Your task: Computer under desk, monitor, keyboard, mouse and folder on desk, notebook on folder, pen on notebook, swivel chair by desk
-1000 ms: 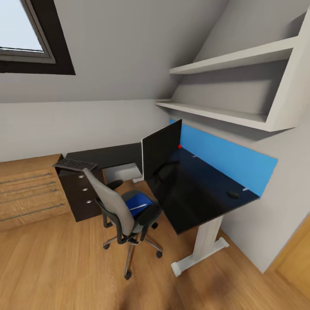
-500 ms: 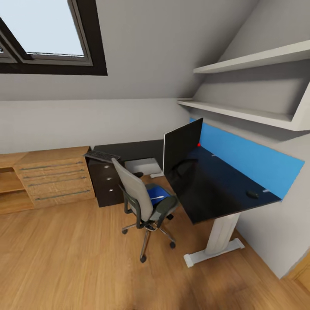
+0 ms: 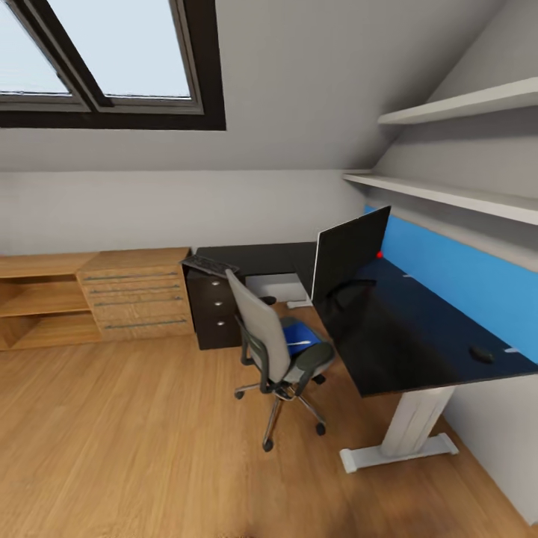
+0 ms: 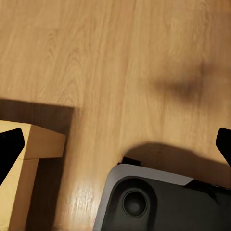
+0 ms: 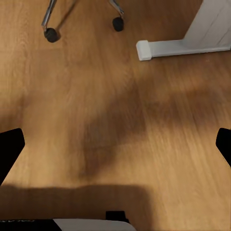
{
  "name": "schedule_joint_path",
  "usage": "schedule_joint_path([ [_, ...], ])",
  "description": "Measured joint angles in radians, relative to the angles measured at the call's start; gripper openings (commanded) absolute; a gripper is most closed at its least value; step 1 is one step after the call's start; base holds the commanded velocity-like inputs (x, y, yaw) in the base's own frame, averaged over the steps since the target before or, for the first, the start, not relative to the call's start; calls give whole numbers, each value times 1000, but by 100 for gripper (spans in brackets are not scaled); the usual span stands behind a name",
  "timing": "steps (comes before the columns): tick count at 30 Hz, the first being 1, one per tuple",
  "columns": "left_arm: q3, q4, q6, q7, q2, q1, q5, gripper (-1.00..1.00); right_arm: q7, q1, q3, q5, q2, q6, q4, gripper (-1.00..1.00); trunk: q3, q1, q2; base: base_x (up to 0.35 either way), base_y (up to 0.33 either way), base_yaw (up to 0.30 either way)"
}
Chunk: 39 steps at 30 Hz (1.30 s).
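Head view: swivel chair (image 3: 278, 351), frame centre, carries the folder (image 3: 299, 335); keyboard (image 3: 210, 264) lies diagonally on the desk (image 3: 388, 336) corner. Right wrist view adds castors, right gripper (image 5: 115, 144) fingers spread; left gripper (image 4: 115, 144) fingers spread over floor.

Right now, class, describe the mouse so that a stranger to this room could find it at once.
Start at the long black desk under the blue wall panel. Go from the monitor toward the desk's near end. The mouse is the small black oval lying alone there, close to the panel, far smaller than the keyboard on the desk's other wing.
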Motion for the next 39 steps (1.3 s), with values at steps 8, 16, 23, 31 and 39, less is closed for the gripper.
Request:
schedule_joint_path([
  [8, -1, 0, -1, 2, 0, 0, 1, 100, 1, 0, -1, 32, 1, 0, 2, 100, -3, 0, 0, 0, -252, 264],
  [16, 4, -1, -8, 6, -1, 0, 5, 100, 1, 0, -1, 35, -2, 0, -1, 100, -4, 0, 0, 0, -19, 36],
  [23, 3, -1, -4, 7, -2, 0, 7, 100, 2, 0, -1, 36, -3, 0, -2, 100, -25, 27, -49, 0, -1, 2],
  [31, 1, -40, 15, 5, -23, 0, 6, 100, -12, -9, -4, 58, 37, 3, -41, 100, -50, 57, -105, 0, 0, 0],
  [39, -2, -28, -5, 7, -32, 0, 7, 100, 0, -9, -2, 37, 29, -1, -56, 100, -76, 88, -161, 0, 0, 0],
])
